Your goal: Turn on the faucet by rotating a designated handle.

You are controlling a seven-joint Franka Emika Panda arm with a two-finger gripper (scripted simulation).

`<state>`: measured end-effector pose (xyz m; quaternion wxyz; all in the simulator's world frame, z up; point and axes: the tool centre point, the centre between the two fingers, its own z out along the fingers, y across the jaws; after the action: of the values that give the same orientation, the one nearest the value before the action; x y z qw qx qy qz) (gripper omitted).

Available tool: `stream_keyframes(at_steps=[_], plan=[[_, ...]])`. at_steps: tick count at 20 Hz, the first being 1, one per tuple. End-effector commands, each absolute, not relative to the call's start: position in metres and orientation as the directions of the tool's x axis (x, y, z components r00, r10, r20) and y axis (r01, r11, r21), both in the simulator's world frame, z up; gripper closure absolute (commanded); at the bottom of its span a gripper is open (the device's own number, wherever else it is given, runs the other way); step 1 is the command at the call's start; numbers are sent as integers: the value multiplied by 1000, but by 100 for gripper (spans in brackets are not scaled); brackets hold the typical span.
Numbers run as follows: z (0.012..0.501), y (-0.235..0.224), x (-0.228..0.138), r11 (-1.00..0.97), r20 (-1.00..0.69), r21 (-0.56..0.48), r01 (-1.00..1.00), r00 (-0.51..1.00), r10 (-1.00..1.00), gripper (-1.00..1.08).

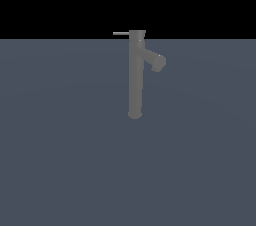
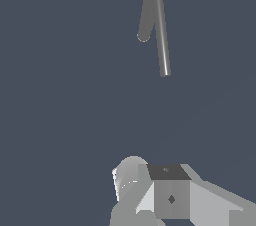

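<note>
One dull-grey faucet [image 1: 135, 80] stands upright at mid-scene on a slate-blue floor [image 1: 60, 160], its thick spout stub [image 1: 154, 60] angling toward 4 o'clock near the cap. Its thin, pale handle [image 1: 120, 33] juts toward 9 o'clock. Seen from the wrist, the gripper [image 2: 150, 190] sits well apart; its grip cannot be told.

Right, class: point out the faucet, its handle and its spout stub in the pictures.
faucet [image 1: 135, 80], exterior view, middle of the upright column.
handle [image 1: 120, 33], exterior view, midway along the thin rod toward that view's left.
spout stub [image 1: 154, 60], exterior view, on the thick angled branch near the top.
</note>
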<state>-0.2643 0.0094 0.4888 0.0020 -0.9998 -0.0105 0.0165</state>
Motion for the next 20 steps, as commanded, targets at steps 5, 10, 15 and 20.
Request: stream_keyframes(at_steps=[5,10,15,20], plan=[[491,9,-263,-1000,-29,12,22,999,22,108],[497,7,-261,-999,-21,47,25,999,24,108],[496,7,-259,-999,-21,45,25,999,24,108],[495,8,-247,-999,-20,44,31,999,30,108]])
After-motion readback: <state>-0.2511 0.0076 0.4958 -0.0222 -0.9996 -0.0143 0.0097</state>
